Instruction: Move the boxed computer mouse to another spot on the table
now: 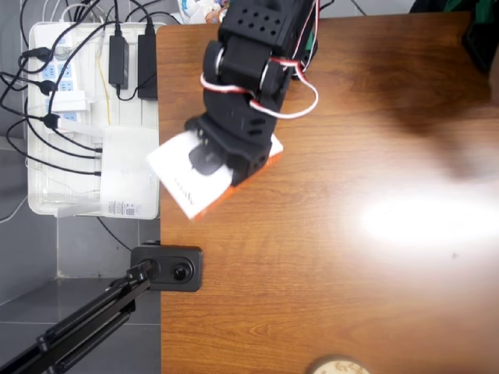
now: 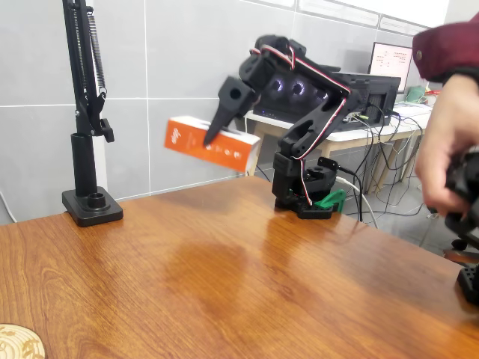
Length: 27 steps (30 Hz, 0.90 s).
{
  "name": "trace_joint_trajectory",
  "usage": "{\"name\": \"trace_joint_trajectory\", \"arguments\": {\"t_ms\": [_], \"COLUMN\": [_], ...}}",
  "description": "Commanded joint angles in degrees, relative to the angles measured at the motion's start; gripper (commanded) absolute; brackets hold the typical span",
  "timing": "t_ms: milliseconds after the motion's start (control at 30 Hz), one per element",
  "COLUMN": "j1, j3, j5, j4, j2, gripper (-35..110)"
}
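Note:
The boxed computer mouse (image 1: 181,173) is a flat white box with an orange-red side (image 2: 217,148). It is held in the air above the table (image 1: 351,273), tilted, near the left edge in the overhead view. My black gripper (image 1: 221,161) is shut on it from above, with one finger (image 2: 218,120) lying across the orange side in the fixed view. Part of the box's top is hidden under the gripper. The glossy brown table (image 2: 224,284) beneath the box is bare.
A white tray (image 1: 47,199) of cables and power strips, with a plain white box (image 1: 129,175), lies off the table's left edge. A black camera stand base (image 1: 168,267) (image 2: 92,206) stands at that edge. A round wooden disc (image 1: 337,366) lies near the front. A person's hand (image 2: 449,157) is at the right.

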Motion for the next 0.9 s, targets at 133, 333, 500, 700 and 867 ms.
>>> {"name": "trace_joint_trajectory", "arguments": {"t_ms": [133, 333, 500, 700, 867], "j1": [0.3, 1.1, 0.8, -0.9, -1.6], "j3": [14.2, 20.7, 23.9, 21.4, 15.9], "j5": [1.4, -1.3, -1.8, -1.4, -1.8], "j4": [-4.3, -9.1, -18.4, -29.0, -32.3], "j2": [8.4, 11.4, 7.8, -7.6, -19.7], "gripper": [0, 4, 7, 8, 8]}}
